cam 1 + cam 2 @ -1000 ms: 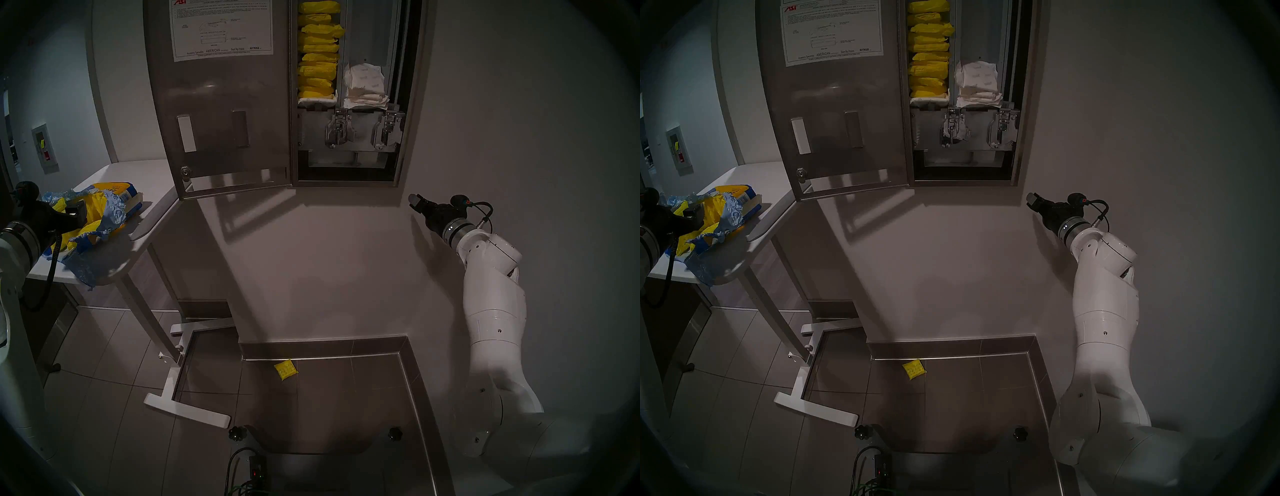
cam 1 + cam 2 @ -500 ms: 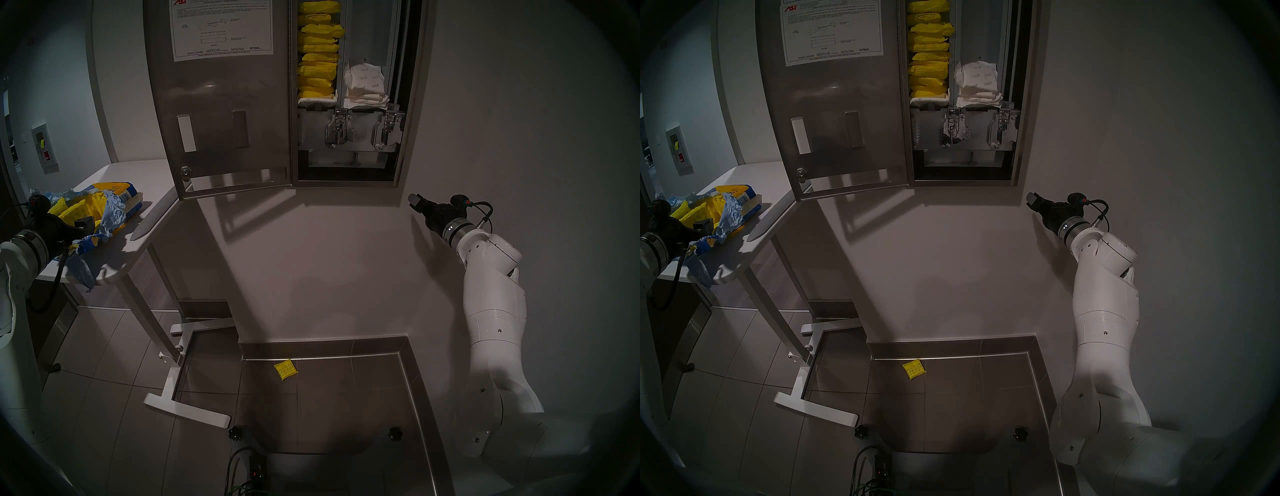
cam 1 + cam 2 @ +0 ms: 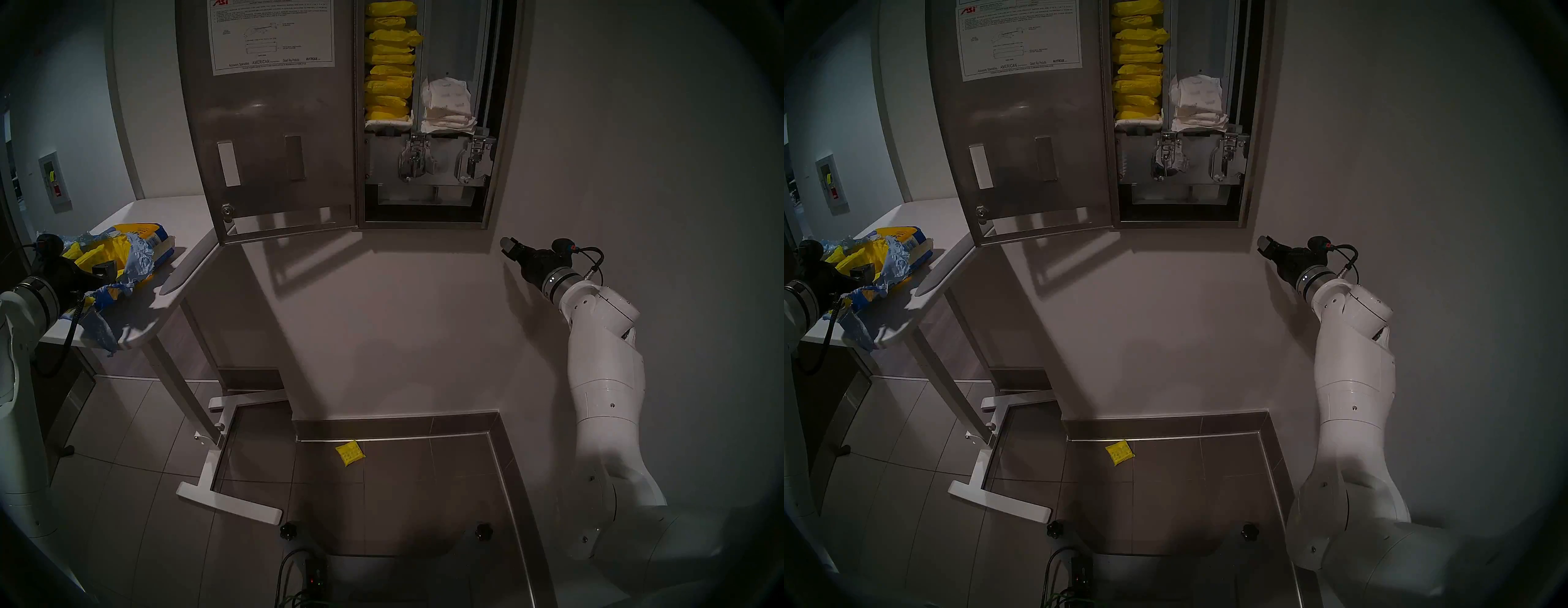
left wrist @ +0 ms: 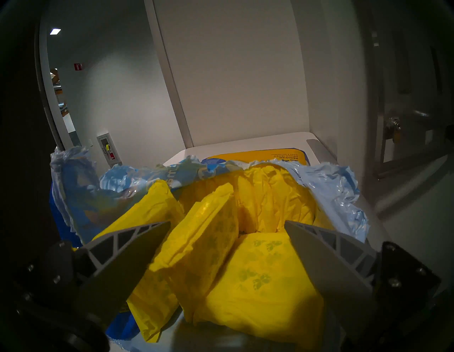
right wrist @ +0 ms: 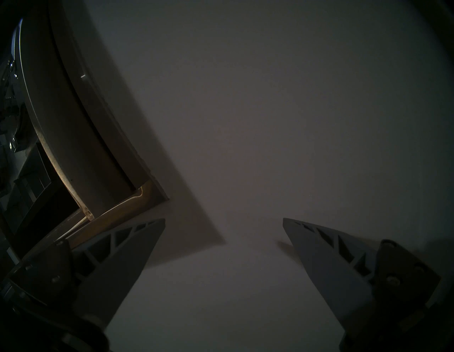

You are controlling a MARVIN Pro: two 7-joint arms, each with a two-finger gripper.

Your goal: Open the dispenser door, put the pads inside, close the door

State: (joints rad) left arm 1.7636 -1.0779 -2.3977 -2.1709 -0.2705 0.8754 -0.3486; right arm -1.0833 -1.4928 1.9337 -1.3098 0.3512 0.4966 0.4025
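Two arms frame a dim washroom corner. Largest, the dispenser door (image 3: 271, 127) hangs swung wide at twelve o'clock, its instruction sheet (image 3: 271, 36) facing out. Beside it, the cabinet's left column holds stacked yellow pads (image 3: 388, 63); a few white pads (image 3: 445, 104) sit low in the right. At nine o'clock, the worktop (image 3: 169, 220) carries a torn blue-and-yellow bag (image 4: 331, 186) of more pads, with the left gripper (image 4: 227, 222), jaws spread, straddling one packet (image 4: 204, 245). At three o'clock the right gripper (image 5: 223, 218) faces bare wall, jaws spread, empty. One pad (image 3: 350, 454) lies on the floor at six.
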